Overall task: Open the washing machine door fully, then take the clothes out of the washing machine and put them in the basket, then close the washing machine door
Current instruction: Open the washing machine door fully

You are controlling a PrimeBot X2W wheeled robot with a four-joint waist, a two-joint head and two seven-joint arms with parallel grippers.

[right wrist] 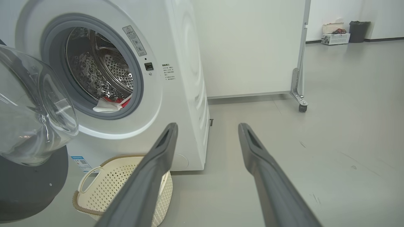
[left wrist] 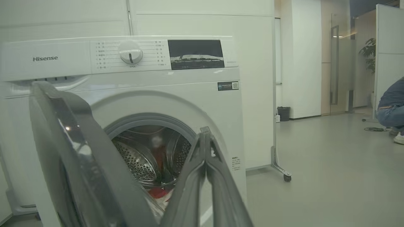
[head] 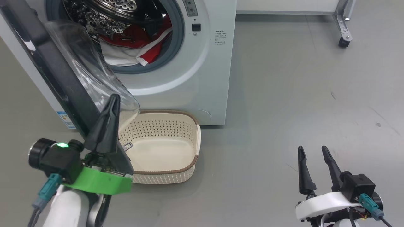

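Head view: left gripper (head: pixel 115 97), fingers pinched together and empty, tip at the washing machine door (head: pixel 53 72), likely to push it wider; basket (head: pixel 164 111) waits below the opening.
Left wrist view: door stands part-open across the washing machine (left wrist: pixel 189 97).
Right wrist view: right gripper (right wrist: pixel 206 126), jaws wide, empty, held clear; clothes (right wrist: pixel 110 102) lie in the drum.
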